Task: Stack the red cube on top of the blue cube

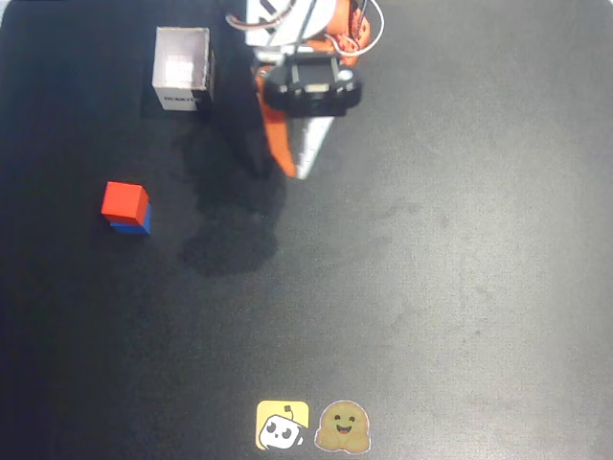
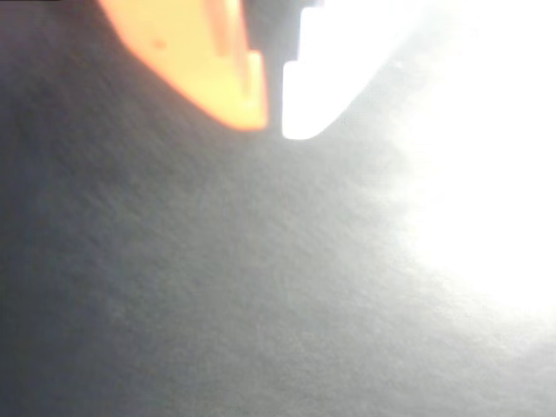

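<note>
Overhead view: red cube [image 1: 124, 200] resting on top of blue cube [image 1: 131, 228], stacked at the left of the black table [image 1: 460, 287]; only a thin blue strip visible below and to the right of the red top face. Stack well apart from the gripper [image 1: 296, 175]. White box [image 1: 182, 69] standing near the upper left, between the stack and the arm base, touching neither.

Gripper located at upper centre, pointing down the picture, tips above bare table. Orange finger [image 1: 276, 144] on the left, white finger [image 1: 311, 149] on the right, tips drawn close together. Nothing held.

Wrist view: orange finger [image 2: 200, 61] and white finger [image 2: 326, 78] near the top edge, separated by a narrow dark gap, tips almost meeting; gripper [image 2: 274, 130] over dark matte surface. Strong glare at the right.

Two stickers at the bottom edge of the overhead view: yellow sticker [image 1: 283, 425] and brown sticker [image 1: 344, 427], side by side.
</note>
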